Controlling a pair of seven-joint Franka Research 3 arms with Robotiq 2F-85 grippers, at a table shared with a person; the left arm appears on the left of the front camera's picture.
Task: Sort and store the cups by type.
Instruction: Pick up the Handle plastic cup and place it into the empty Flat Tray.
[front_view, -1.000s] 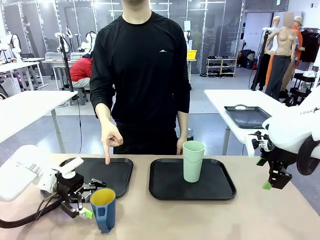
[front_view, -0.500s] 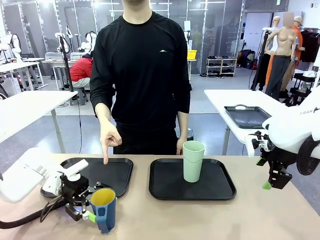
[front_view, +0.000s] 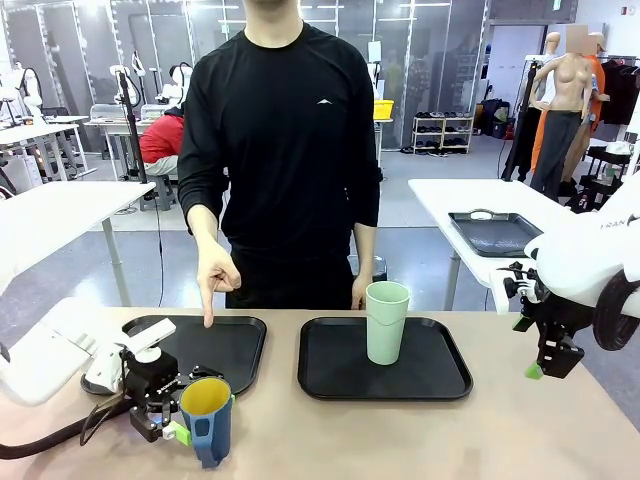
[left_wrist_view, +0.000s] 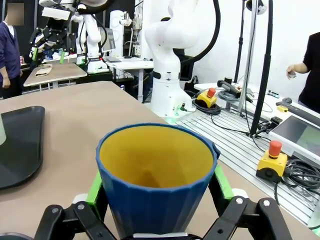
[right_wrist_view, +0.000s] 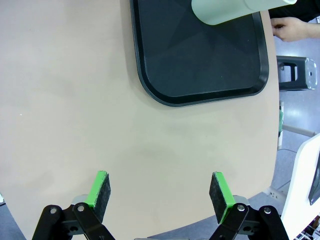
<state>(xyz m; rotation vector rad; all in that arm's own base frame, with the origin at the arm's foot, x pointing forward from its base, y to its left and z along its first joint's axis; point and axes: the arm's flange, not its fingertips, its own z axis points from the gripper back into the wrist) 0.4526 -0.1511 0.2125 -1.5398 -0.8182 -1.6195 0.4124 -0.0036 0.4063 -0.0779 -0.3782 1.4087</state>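
The beige worktop (front_view: 400, 440) carries two black plastic trays. The right tray (front_view: 384, 359) already holds the tall pale mint-green tumbler (front_view: 386, 321) — its sorted spot, it seems. The person's hand (front_view: 216, 276) points at the left tray (front_view: 215, 343), probably marking where the dark blue mug with yellow inside (front_view: 206, 419) goes. The left end effector (left_wrist_view: 159, 184) straddles that mug, jaws apart, not yet gripping. The right end effector (right_wrist_view: 161, 194) hangs spread over bare worktop — idle.
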